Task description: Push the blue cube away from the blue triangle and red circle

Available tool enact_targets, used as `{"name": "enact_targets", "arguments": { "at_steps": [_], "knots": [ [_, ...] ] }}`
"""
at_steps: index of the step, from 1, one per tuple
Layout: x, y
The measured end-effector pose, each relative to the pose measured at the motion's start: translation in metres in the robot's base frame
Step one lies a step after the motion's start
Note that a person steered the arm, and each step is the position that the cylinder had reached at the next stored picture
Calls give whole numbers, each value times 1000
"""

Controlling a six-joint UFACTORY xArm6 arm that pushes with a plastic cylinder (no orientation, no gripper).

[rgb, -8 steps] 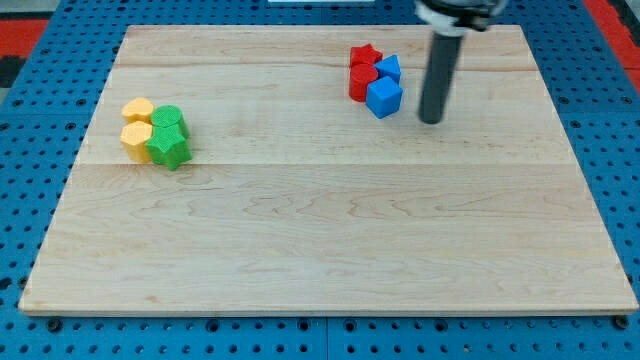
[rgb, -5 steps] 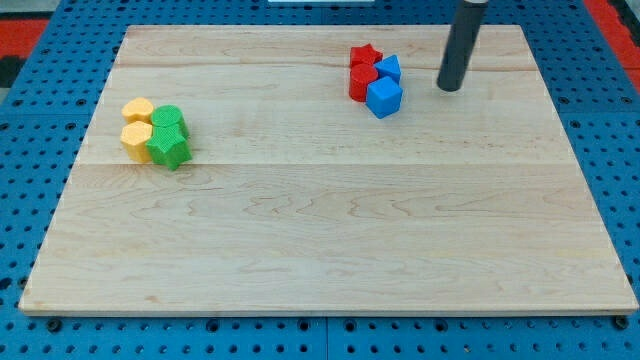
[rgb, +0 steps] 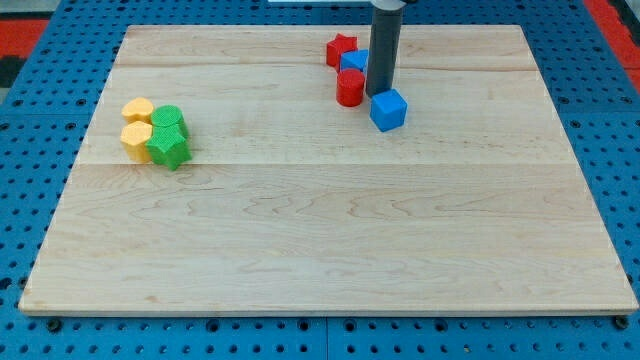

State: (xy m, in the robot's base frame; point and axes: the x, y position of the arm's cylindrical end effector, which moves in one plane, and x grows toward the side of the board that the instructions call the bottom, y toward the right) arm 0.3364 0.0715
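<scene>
In the camera view, a pale wooden board [rgb: 330, 230] with lengthwise grain and visible plank seams lies on a blue perforated base [rgb: 30, 200]. The straight dark rod comes down from the view's top, and my tip [rgb: 381, 94] rests on the board; it is a plain rod end with nothing to open or close, and it holds nothing. The tip stands in the gap between the blocks at the view's upper middle: the glossy blue plastic cube [rgb: 388, 109] sits just below and to the right of it, very close or touching, and the red cylindrical circle block [rgb: 350, 87] stands just to its left. The blue triangle block [rgb: 353, 61] is partly hidden behind the rod, next to the red circle. A red star-like block [rgb: 341, 49] lies up and left of that. The blue cube is apart from the red circle and the blue triangle.

Well apart, at the view's left, two yellow blocks [rgb: 137, 125] with faceted sides touch two green blocks [rgb: 168, 135] with ridged tops.
</scene>
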Motion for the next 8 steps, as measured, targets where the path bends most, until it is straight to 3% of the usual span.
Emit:
{"name": "enact_targets", "arguments": {
  "at_steps": [4,8],
  "knots": [
    [87,42],
    [129,69]
  ]
}}
